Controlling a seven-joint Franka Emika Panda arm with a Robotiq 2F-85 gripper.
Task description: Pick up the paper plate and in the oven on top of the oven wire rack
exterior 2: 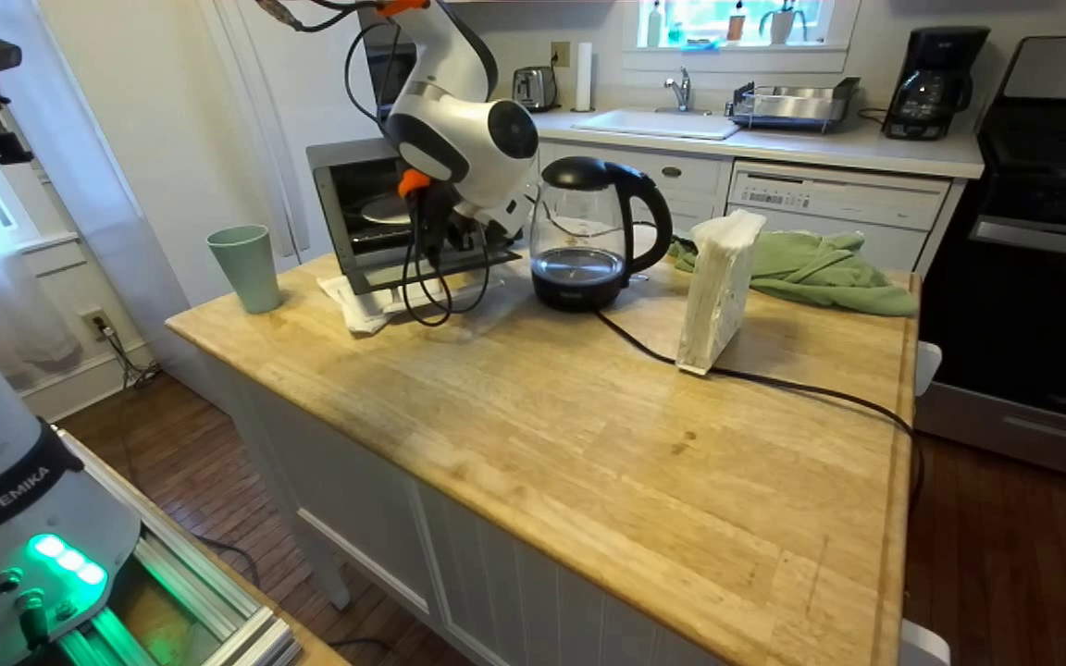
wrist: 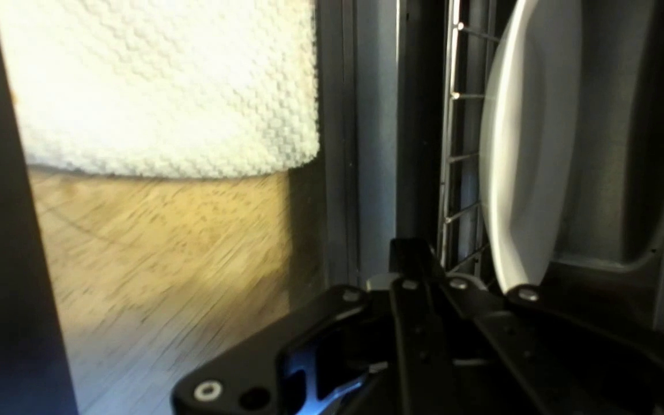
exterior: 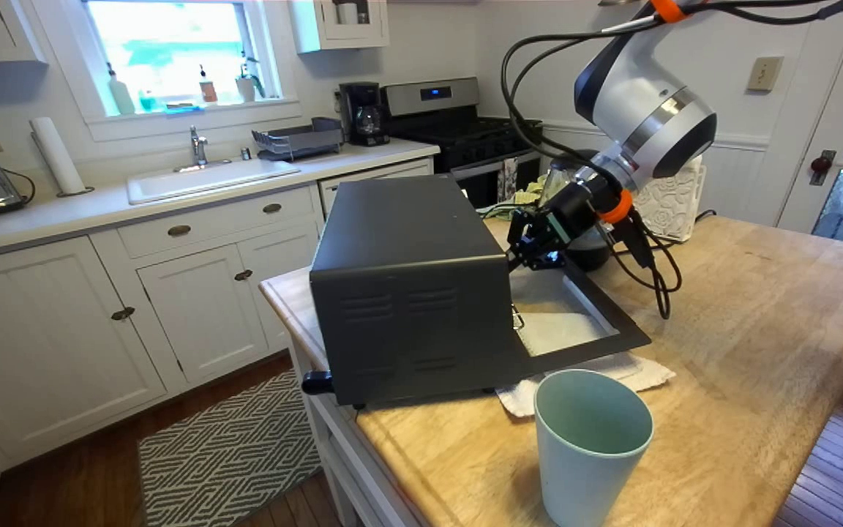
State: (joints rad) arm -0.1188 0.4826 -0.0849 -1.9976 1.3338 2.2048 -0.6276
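Observation:
The black oven (exterior: 407, 227) stands on the wooden table with its glass door (exterior: 626, 338) lowered open. The white paper plate (wrist: 531, 144) lies inside the oven on the wire rack (wrist: 452, 155). The plate also shows in an exterior view (exterior 2: 389, 211) through the oven opening; the oven's side hides it in the remaining exterior view. My gripper (wrist: 415, 259) is at the oven opening, above the lowered door, by the plate's near edge. Its fingertips are together with nothing visible between them. In an exterior view the gripper (exterior: 515, 258) is partly hidden by the oven.
A teal cup (exterior: 591, 446) stands beside the oven. A white cloth (exterior: 641, 373) lies under the door. A glass kettle (exterior 2: 581, 242) stands close to the arm, with a white napkin holder (exterior 2: 718, 291), a green cloth (exterior 2: 820, 273) and a black cord (exterior 2: 801, 384) beyond.

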